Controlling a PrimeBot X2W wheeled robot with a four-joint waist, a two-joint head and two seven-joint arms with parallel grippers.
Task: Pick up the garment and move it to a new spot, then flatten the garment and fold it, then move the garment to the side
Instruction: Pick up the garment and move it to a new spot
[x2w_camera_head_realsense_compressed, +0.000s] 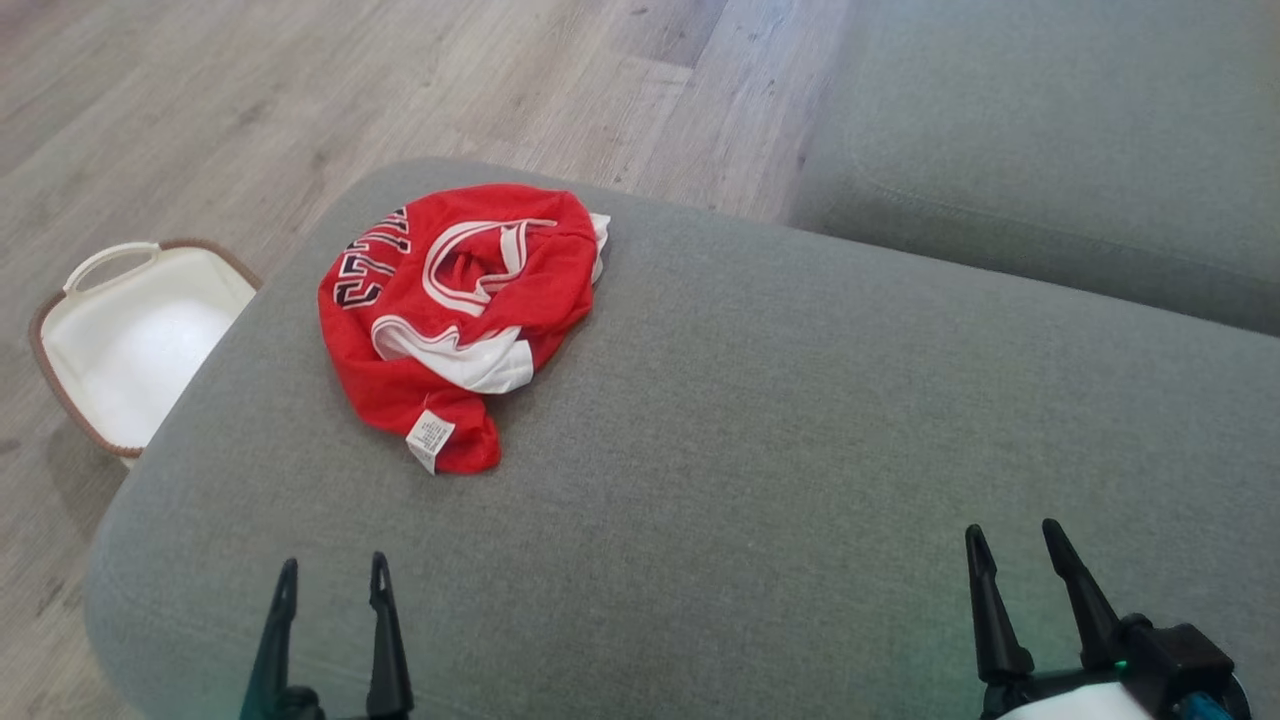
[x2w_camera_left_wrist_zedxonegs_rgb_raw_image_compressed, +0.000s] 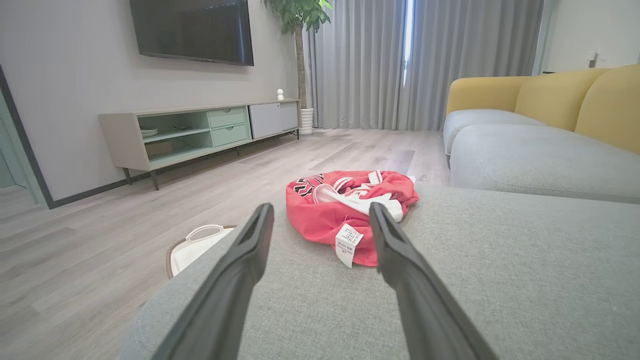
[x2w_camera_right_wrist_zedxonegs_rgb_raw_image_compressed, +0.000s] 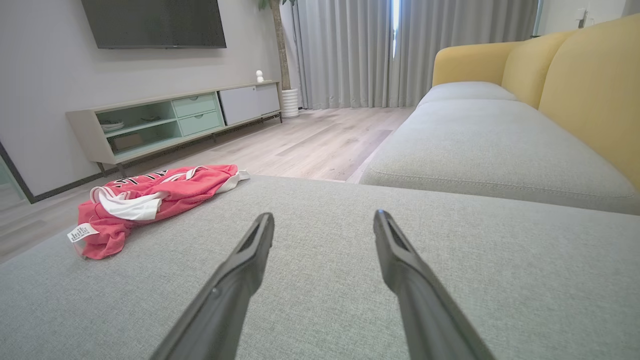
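A crumpled red garment (x2w_camera_head_realsense_compressed: 455, 310) with white trim and a white care label lies bunched at the far left of the grey cushion (x2w_camera_head_realsense_compressed: 800, 420). My left gripper (x2w_camera_head_realsense_compressed: 333, 580) is open at the near left, well short of the garment, fingers pointing toward it. In the left wrist view the garment (x2w_camera_left_wrist_zedxonegs_rgb_raw_image_compressed: 345, 210) sits straight ahead between the spread tips of that left gripper (x2w_camera_left_wrist_zedxonegs_rgb_raw_image_compressed: 321, 211). My right gripper (x2w_camera_head_realsense_compressed: 1010, 540) is open at the near right, far from the cloth. From the right wrist the garment (x2w_camera_right_wrist_zedxonegs_rgb_raw_image_compressed: 150, 200) lies off to the left of the right gripper (x2w_camera_right_wrist_zedxonegs_rgb_raw_image_compressed: 324, 219).
A white basket (x2w_camera_head_realsense_compressed: 135, 340) with a brown rim stands on the wood floor by the cushion's left edge. A second grey sofa seat (x2w_camera_head_realsense_compressed: 1050, 140) with yellow backs (x2w_camera_right_wrist_zedxonegs_rgb_raw_image_compressed: 590, 85) lies beyond a gap. A low TV cabinet (x2w_camera_left_wrist_zedxonegs_rgb_raw_image_compressed: 200, 130) stands across the room.
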